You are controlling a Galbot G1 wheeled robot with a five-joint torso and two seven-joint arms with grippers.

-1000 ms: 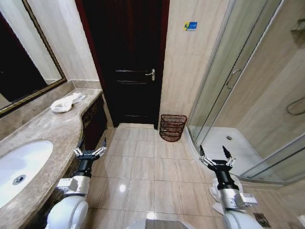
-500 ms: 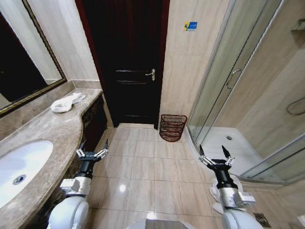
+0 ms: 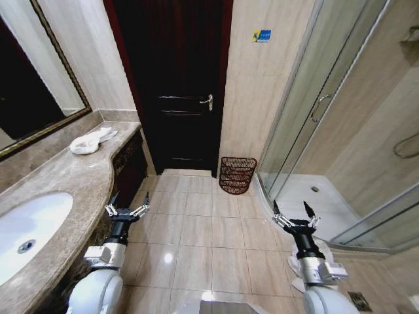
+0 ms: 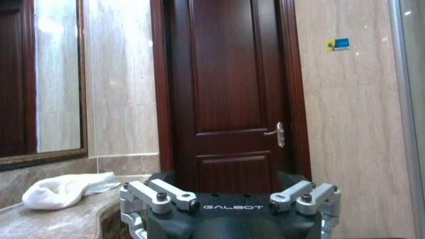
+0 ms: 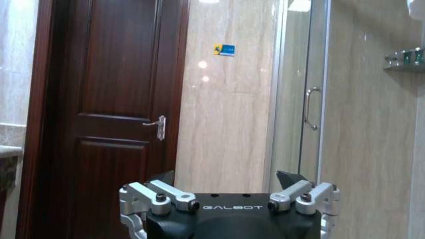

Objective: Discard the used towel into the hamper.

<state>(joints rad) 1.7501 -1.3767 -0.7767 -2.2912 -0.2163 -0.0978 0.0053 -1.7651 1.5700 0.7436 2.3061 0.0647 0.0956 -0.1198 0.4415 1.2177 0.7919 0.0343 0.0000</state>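
A crumpled white towel [image 3: 91,140] lies at the far end of the marble counter [image 3: 72,176], below the mirror; the left wrist view has the same towel [image 4: 63,190] on the counter beside the door. The hamper [image 3: 236,174], a small dark reddish-brown open-weave basket, stands on the tiled floor against the wall right of the door. My left gripper [image 3: 127,203] hovers open beside the counter's front edge, well short of the towel. Over the floor near the shower, my right gripper [image 3: 295,215] is open and empty.
A dark wooden door [image 3: 173,85] closes the far end. The white sink [image 3: 29,229] is set in the counter at left. A glass shower enclosure [image 3: 327,131] with its raised tray fills the right side. Tiled floor [image 3: 196,229] runs between counter and shower.
My left gripper has shifted slightly right and down; the right one has barely moved. Towel and hamper are unchanged.
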